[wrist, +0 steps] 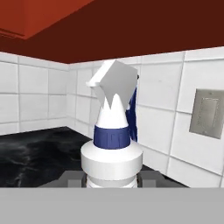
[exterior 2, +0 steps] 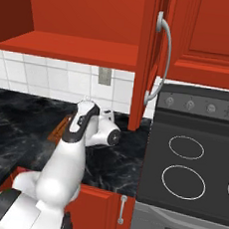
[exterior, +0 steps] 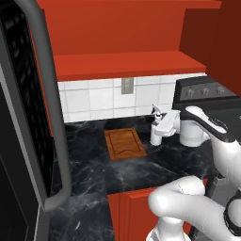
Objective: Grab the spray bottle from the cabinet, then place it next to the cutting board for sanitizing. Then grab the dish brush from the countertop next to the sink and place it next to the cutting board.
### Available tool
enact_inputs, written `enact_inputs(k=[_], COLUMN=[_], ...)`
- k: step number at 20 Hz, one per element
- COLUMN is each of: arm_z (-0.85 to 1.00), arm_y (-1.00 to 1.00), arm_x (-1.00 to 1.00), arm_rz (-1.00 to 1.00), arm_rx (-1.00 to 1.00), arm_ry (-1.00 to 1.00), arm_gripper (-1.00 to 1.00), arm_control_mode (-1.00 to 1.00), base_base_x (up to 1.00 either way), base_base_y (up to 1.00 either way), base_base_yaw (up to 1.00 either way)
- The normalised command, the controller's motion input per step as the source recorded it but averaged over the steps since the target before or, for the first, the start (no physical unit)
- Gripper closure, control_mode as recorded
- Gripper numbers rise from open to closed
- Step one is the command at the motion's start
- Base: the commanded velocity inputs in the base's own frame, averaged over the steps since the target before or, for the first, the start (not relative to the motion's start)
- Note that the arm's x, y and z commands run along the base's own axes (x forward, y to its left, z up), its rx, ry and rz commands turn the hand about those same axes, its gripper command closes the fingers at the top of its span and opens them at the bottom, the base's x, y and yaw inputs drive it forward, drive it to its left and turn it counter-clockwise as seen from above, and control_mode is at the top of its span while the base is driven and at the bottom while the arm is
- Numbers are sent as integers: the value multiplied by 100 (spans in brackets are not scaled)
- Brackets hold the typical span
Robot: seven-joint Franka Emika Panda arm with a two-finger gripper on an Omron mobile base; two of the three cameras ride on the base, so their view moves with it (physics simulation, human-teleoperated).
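Note:
My gripper point(exterior: 160, 128) is shut on the spray bottle point(exterior: 156, 132), a white bottle with a blue collar and a white trigger head. It stands upright just right of the cutting board point(exterior: 124, 143), its base at or barely above the black countertop point(exterior: 94, 160). In the hand view the spray bottle point(wrist: 112, 148) rises between my two dark fingertips point(wrist: 72, 178), in front of the tiled wall. The red cabinet shelf point(exterior: 127, 63) hangs above. A sliver of the cutting board point(exterior 2: 60, 125) shows left of my arm. The dish brush and the sink are out of view.
A black stove point(exterior 2: 191, 164) with round burners stands right of the countertop. The open red cabinet door point(exterior 2: 146, 60) hangs above the counter's right end. A dark appliance door with a grey handle point(exterior: 49, 117) looms at the left. A wall outlet point(exterior: 127, 85) sits behind the board.

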Motion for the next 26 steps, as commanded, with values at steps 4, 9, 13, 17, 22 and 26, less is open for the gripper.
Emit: enact_inputs(k=[4, 9, 13, 17, 22, 26], arm_z=[-9, -19, -22, -19, -21, -10], arm_y=[-20, -7, 0, 0, 0, 0], arm_x=[25, 22, 25, 18, 10, 5], arm_rz=[11, 12, 8, 1, 0, 0], arm_rx=[0, 0, -1, -3, -3, 0], arm_ry=[-3, -3, -2, -1, 3, 0], arm_gripper=[100, 100, 100, 100, 100, 100], arm_control_mode=[-100, -100, -100, -100, -100, -100], base_base_x=[0, 0, 0, 0, 0, 0], base_base_y=[0, 0, 0, 0, 0, 0], base_base_yaw=[0, 0, 0, 0, 0, 0])
